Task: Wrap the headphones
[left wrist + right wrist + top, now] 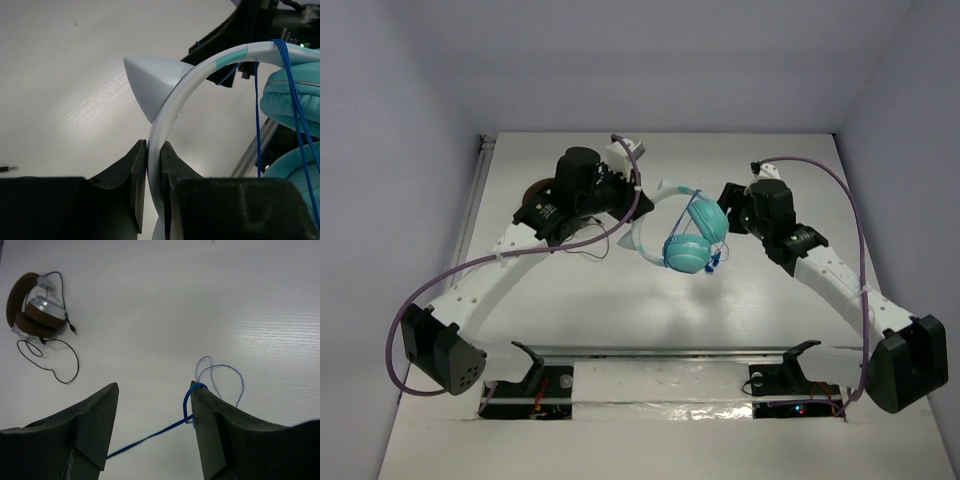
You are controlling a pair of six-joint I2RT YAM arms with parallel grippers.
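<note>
The headphones (692,241) hang above the table, teal ear cups (296,97) together and thin blue cable (257,105) wound over them. My left gripper (154,146) is shut on the white headband (172,107), just below a white cone-shaped ear (152,80) on the band. In the top view this gripper (632,203) is left of the cups. My right gripper (728,203) is just right of the cups. Its jaws (154,390) stand open, and a loop of the blue cable (189,402) is draped over the tip of the right finger (210,415); a strand crosses the gap.
Brown-banded headphones (34,307) with a thin black cable (60,365) lie on the table at the far left, partly hidden behind the left arm in the top view (532,190). A metal rail (660,352) runs along the near edge between the arm bases.
</note>
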